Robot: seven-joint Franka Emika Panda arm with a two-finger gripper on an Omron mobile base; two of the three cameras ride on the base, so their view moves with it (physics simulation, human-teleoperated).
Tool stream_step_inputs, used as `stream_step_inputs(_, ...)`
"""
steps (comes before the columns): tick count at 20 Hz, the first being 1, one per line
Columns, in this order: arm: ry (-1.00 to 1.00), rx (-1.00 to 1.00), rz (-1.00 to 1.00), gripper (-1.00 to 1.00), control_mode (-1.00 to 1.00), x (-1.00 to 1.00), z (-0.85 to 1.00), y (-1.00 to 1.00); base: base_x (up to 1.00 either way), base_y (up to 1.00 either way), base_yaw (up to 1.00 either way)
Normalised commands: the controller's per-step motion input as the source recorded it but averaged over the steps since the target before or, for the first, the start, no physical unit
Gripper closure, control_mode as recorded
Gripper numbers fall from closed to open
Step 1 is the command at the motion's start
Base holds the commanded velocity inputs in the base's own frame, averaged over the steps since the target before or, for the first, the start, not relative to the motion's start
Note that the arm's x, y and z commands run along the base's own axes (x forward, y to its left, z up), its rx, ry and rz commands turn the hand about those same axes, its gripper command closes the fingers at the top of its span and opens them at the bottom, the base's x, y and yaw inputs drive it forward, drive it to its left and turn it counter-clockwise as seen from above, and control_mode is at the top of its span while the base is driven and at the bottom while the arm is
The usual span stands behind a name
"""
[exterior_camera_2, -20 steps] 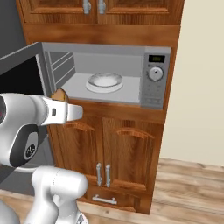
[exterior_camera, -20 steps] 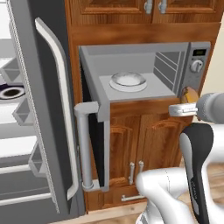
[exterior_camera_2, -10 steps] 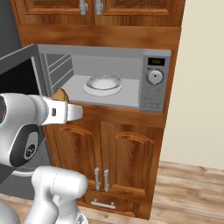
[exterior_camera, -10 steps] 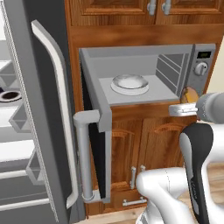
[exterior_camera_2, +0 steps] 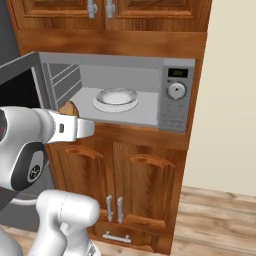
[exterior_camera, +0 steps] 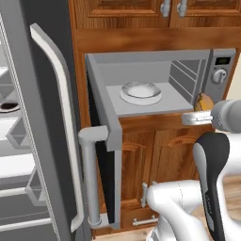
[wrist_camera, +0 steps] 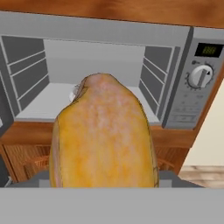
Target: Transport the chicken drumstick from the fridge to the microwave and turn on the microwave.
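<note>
The microwave sits built into a wall of brown wooden cabinets, and its door hangs wide open to the left, the vertical bar handle jutting toward the near side. Inside, a shallow white bowl on a plate rests on the grey floor of the cavity, about in its middle. On the right of the opening is the control panel with a small display and a round knob under it. The gripper is held just in front of the cavity's lower edge, at the level of the wooden strip below it, and it has the chicken drumstick clamped between its jaws, which stand fairly wide around the meat. From the left base camera the drumstick peeks out as a golden lump just above the white hand, near the right end of the opening; from the right base camera it shows at the left end, beside the ribbed side wall. The meat is outside the microwave, not yet over the plate. Nothing lies between the drumstick and the cavity. Far to the left stands the fridge, its door with the long curved pale handle open, and white shelves visible behind it.
</note>
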Motion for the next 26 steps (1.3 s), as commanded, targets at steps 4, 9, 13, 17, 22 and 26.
stream_step_inputs(4,0.0,0.0,0.0,1.0,1.0,0.0,0.0,0.0,0.26,-0.06,0.0)
stream_step_inputs(9,0.0,0.0,0.0,1.0,1.0,0.0,0.0,0.0,0.31,-0.08,0.0)
stream_step_inputs(13,0.0,0.0,0.0,1.0,1.0,0.0,0.0,0.0,0.3,-0.05,0.0)
stream_step_inputs(17,0.0,0.0,0.0,1.0,1.0,0.0,0.0,0.0,0.28,-0.01,0.0)
stream_step_inputs(22,0.0,0.0,0.0,1.0,1.0,0.0,0.0,0.0,0.32,-0.01,0.0)
stream_step_inputs(26,0.0,0.0,0.0,1.0,1.0,0.0,0.0,0.0,0.11,0.0,0.0)
